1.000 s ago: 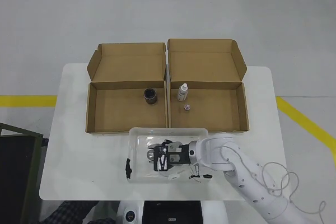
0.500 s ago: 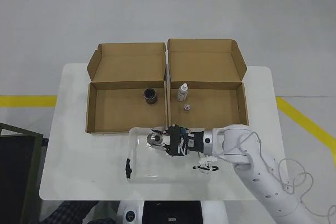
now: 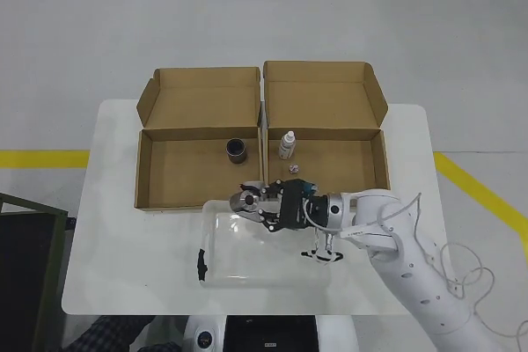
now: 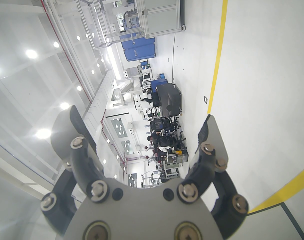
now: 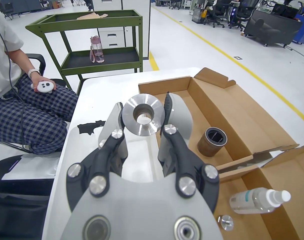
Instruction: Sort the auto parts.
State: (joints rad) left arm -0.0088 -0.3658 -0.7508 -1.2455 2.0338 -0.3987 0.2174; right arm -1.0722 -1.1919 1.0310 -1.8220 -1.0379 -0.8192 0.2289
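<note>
Metal ring (image 5: 143,129) sits squeezed in the right gripper (image 5: 143,113); keep it level, lower softly into the cardboard box (image 3: 180,176).

On the table (image 3: 114,220) we see two boxes side by side along the far half, the left box (image 3: 176,176) holding a sleeve (image 3: 237,151) by its far right corner. The right box (image 3: 343,172) holds a bottle (image 3: 287,143) by its far left corner, with a small cap (image 3: 293,168) just in front of it. Before both boxes lies a tray (image 3: 246,260) with a flat scrap (image 3: 201,263) at its left wall, and we find the metal ring (image 5: 143,118), held by the right gripper (image 3: 249,201), over the tray's far rim near where the boxes meet.
</note>
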